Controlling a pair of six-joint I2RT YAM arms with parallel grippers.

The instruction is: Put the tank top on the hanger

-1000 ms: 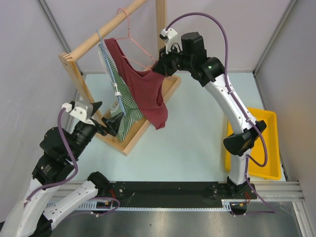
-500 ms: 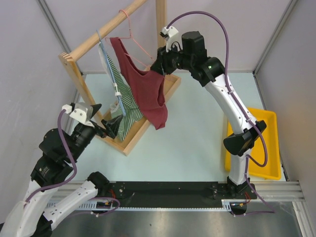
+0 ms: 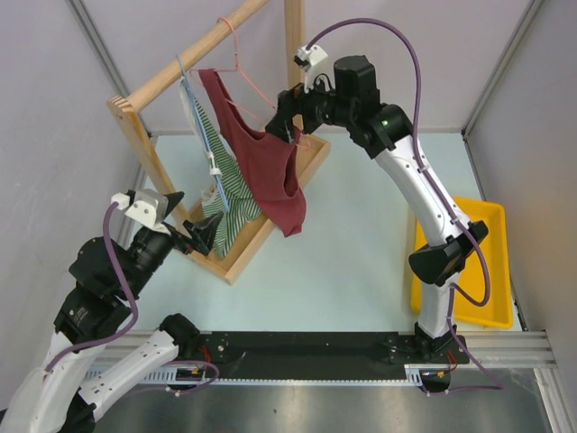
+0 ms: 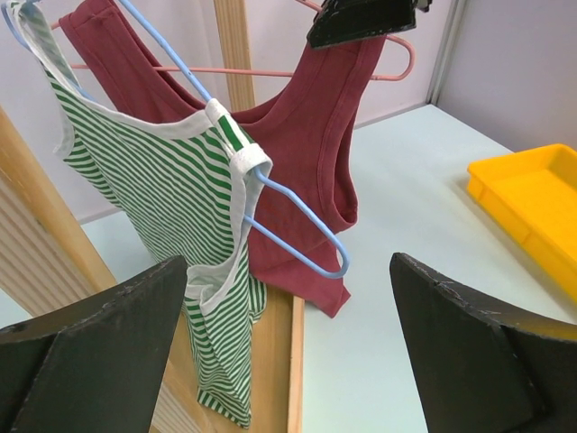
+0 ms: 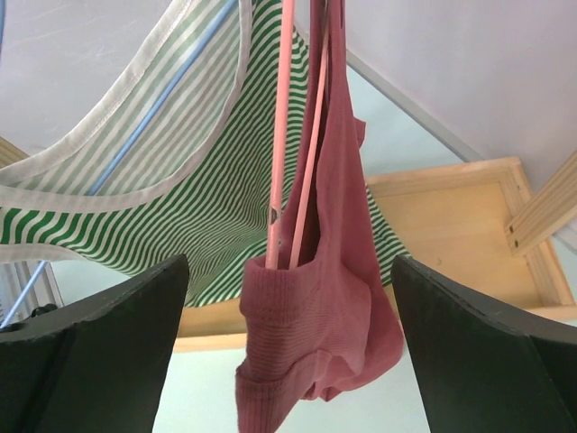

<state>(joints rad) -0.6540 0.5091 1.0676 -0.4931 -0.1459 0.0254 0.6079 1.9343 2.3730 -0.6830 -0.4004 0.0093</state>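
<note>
A wooden rack [image 3: 171, 77] is stood on the table [image 3: 361, 244]. A green-and-white striped top [image 3: 221, 176] is hung from the rack's rail on a pale blue hanger [image 4: 306, 215]. A yellow tray [image 3: 491, 221] is set well right of the rack, at the table's edge.

The table [image 3: 361, 234] is seen whole from high above its near edge. From the left wrist, the rack [image 4: 236, 54] is viewed low and near, toward the tray [image 4: 532, 207]. From the right wrist, the tank top [image 5: 315, 334] is seen very close, looking downward. Tank top, hanger [image 5: 281, 135] and striped top [image 5: 180, 180] are shared by all views.
</note>
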